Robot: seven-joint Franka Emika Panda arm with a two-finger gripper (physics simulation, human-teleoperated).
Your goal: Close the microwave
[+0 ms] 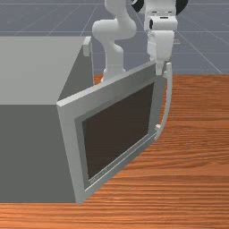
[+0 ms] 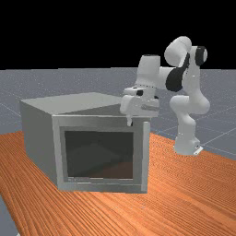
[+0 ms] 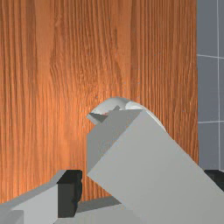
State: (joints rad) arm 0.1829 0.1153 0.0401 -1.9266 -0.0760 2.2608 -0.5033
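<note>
Just at the top corner of the door [image 1: 118, 129], on the side that swings free, I can see the gripper [image 1: 159, 69] reaching down, its fingers spread wide apart with the door's edge showing between them in the wrist view; I can't make out both of them pressing on it, so I wouldn't call it a clamp. The microwave's body [image 1: 31, 152] sits on the table [image 1: 192, 179], on the front view's left of the door, which stands well open; to my eye it hinges on the edge where it meets the body. Along the door's free edge, on its outer face, runs a curved handle [image 1: 168, 103]. The job looks only begun, the swing itself being what's left. I'd expect the door to go stiff and flat, as one board, fairly light when pushed out by the handle and much heavier close to the hinge. Its smooth face may let a fingertip slide, and the dark pane [image 1: 120, 132] is the part I'd spare. Best to bear on the outer frame beside the handle, sweeping the door round toward the body. Hooked over the top corner, a finger could get caught between door and body near the end.
</note>
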